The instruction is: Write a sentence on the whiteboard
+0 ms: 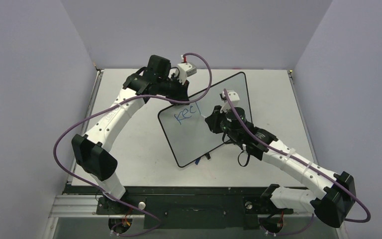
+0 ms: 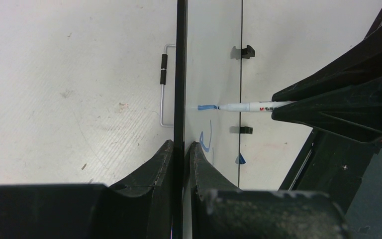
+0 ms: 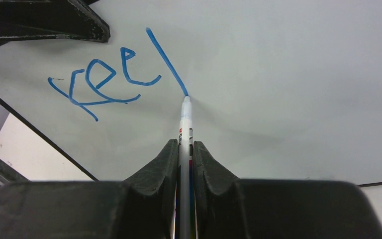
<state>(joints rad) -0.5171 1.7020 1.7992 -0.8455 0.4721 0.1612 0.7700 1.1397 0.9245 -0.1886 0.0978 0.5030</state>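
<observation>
On the table [image 1: 139, 149], whiteboard [image 1: 194, 142] sits tilted, left fingers [image 2: 154, 172] clenched on its rim. Right fingers [image 3: 159, 172] grasp marker [image 3: 185, 124], tip touching board at end of blue lettering [image 3: 104, 79] "kee" plus one stroke. Marker's rear hidden between fingers.

Left arm [image 1: 110, 118] and right arm [image 1: 298, 167]: white link shells joined by bulky black joint housings [image 1: 93, 157]. A purple cable [image 1: 59, 137] runs in loose loops outside each arm, from base to wrist. A small white camera block [image 1: 186, 69] is fitted at each wrist. Left gripper [image 2: 181, 147] and right gripper [image 3: 185, 144]: two matte black fingers [image 3: 156, 169], broad at the root, tapering to narrow tips, edges lightly scuffed.
</observation>
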